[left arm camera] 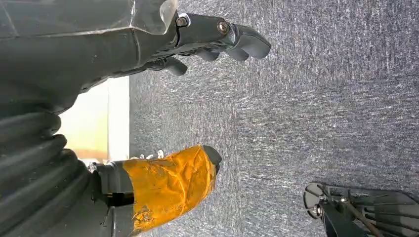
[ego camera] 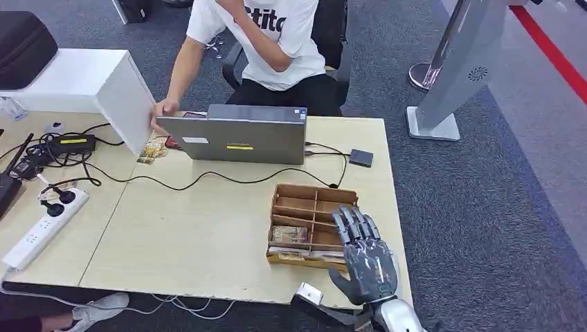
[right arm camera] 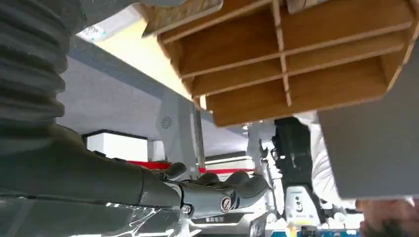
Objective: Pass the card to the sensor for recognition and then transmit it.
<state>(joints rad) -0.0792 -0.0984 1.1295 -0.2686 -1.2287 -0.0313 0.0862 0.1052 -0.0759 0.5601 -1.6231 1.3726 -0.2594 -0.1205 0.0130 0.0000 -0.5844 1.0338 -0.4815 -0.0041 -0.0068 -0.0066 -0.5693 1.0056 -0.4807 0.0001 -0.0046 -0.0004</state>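
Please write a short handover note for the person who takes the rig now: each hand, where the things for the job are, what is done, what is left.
Right hand: open, fingers spread, holding nothing, at the near right corner of the wooden divided box.
Left hand: hanging over the carpet beside the table edge, fingers curled in, holding nothing.
Cards lie in the near compartments of the box. The small dark sensor sits on the table beyond the box, wired to the laptop. A person sits behind the laptop.
Done: no card picked yet.
Left: take a card, present it to the sensor, then pass it on.
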